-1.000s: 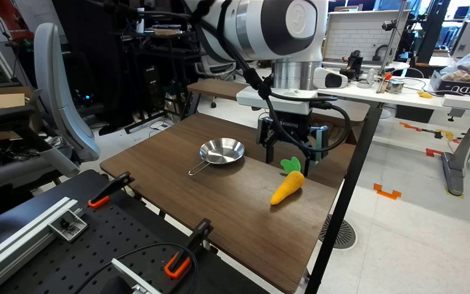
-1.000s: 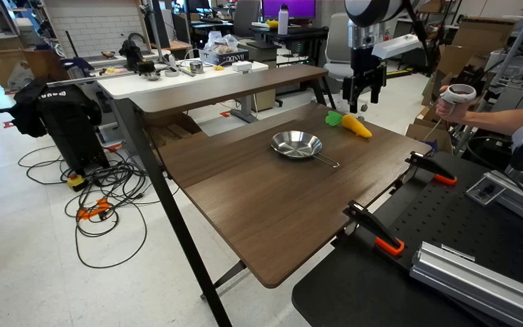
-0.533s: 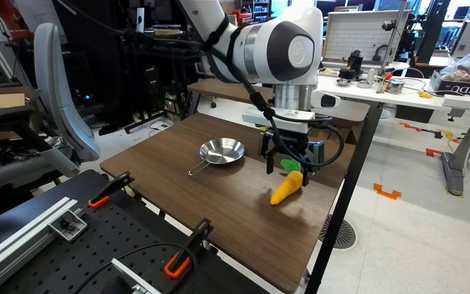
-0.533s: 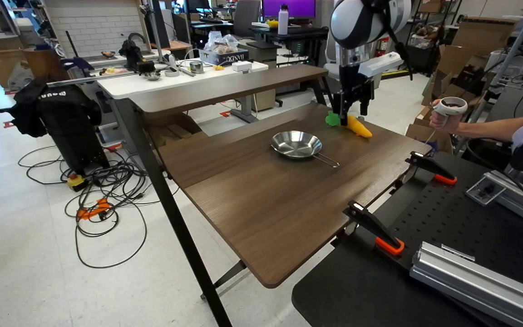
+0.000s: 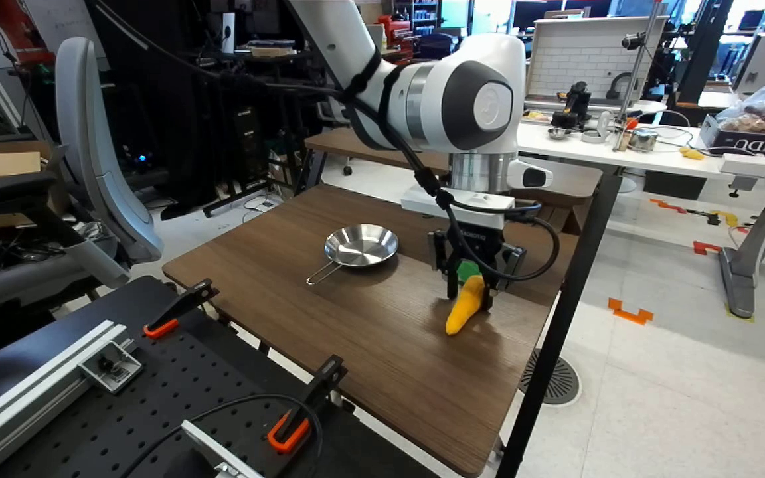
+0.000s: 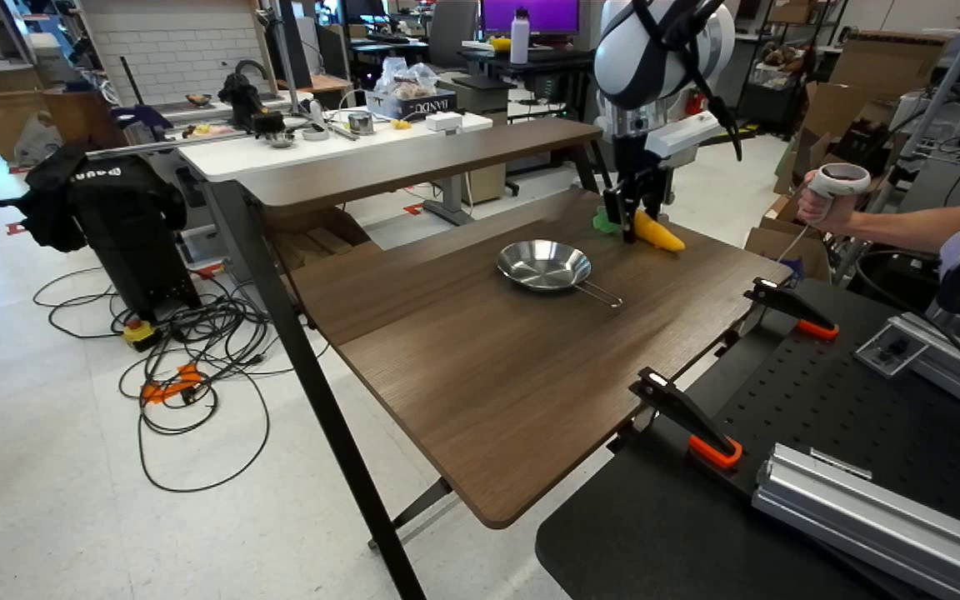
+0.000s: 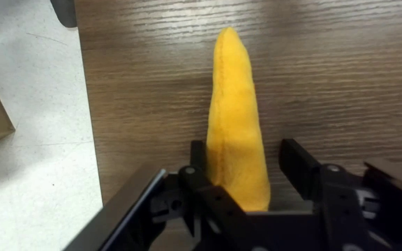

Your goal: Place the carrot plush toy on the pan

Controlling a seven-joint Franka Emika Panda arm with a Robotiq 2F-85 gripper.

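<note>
With the gripper (image 7: 243, 157) spread astride the carrot plush toy (image 7: 236, 118), squeeze until the gap on the toy's three-o'clock side in the wrist view vanishes.

Brown wood-grain bench (image 5: 356, 332), flat-topped and round-cornered, as seen in both exterior views. Crossed by a straight line parting a darker strip from a lighter area; whether seam or shadow, impossible to tell. Resting directly on it: two things, set apart from each other. Round, shallow silver pan (image 5: 364, 244), upright with hollow facing up, with thin wire handle (image 5: 323, 273) reaching out to one side. Near a straight edge of the wood in the wrist view, carrot plush toy (image 7: 236, 115), laid lengthwise, orange-yellow, tapering to a rounded tip, with green leafy top (image 5: 467, 271) partly hidden in both exterior views.
</note>
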